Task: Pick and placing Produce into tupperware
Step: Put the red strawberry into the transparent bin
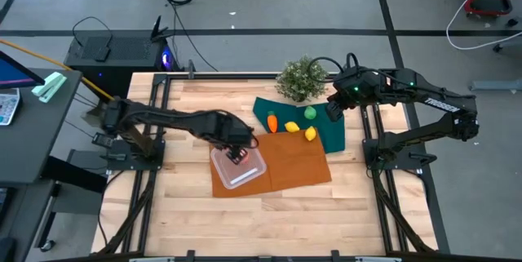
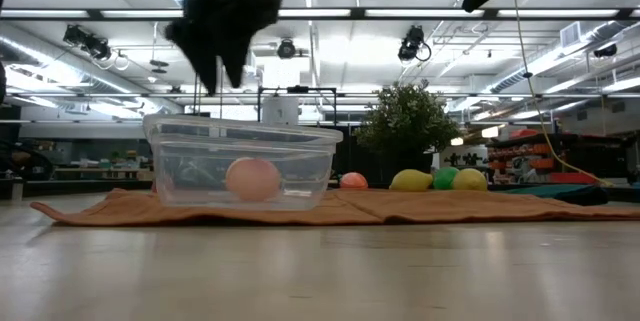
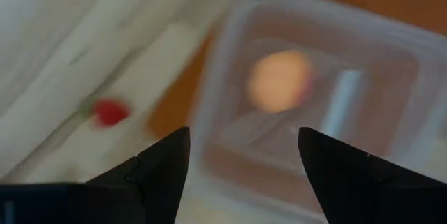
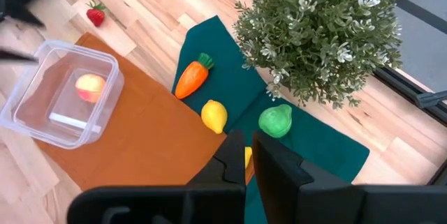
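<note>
The left gripper hangs over the tupperware, jaws spread and empty, hiding a small part of it from above. The peach lies inside. The right gripper, jaws pressed together, covers one lemon partly.

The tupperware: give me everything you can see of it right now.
The tupperware is a clear, shallow, square plastic container with rounded corners and a thickened rim, no lid on it. It sits upright and level on the orange cloth, near that cloth's corner. Inside lies one peach-red round fruit on the floor of the container, beside a pale reflective streak. The left gripper hangs open above it, not touching. The other produce lies apart, over by the green cloth, except a strawberry on the bare table.
</note>
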